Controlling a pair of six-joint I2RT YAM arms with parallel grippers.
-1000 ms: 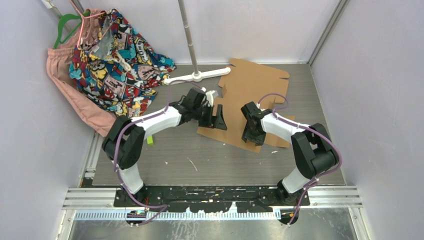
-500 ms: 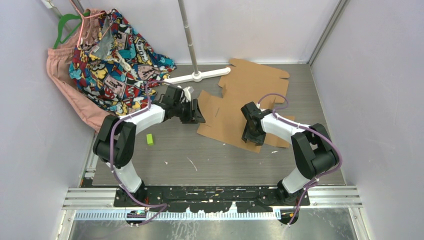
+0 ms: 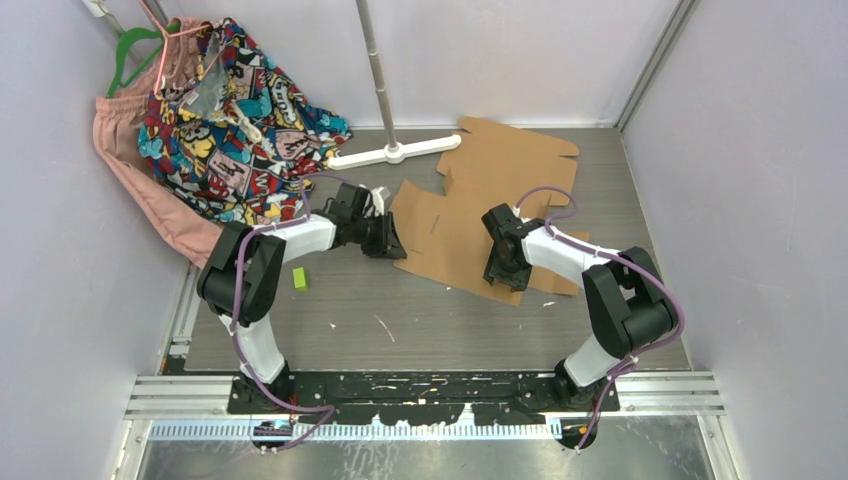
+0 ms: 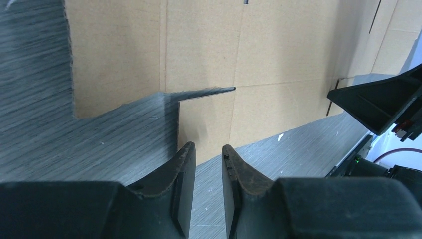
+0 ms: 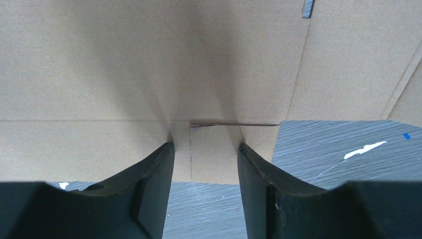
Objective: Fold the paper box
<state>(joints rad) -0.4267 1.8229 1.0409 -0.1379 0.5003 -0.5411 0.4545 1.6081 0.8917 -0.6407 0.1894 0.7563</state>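
One flat, die-cut sheet of brown corrugated cardboard, the paper box [image 3: 505, 175], lies toward the far right corner of the grey tabletop [image 3: 400, 310]. We see the left gripper [image 4: 206, 149] barely parted and empty at the sheet's left edge. The right gripper [image 5: 206, 147] is parted wider, empty, straddling a near-edge tab.

Paper box [image 3: 490, 190] flat on table [image 3: 400, 310]; left gripper [image 3: 392, 243] at left edge, right gripper [image 3: 505, 275] over near edge.
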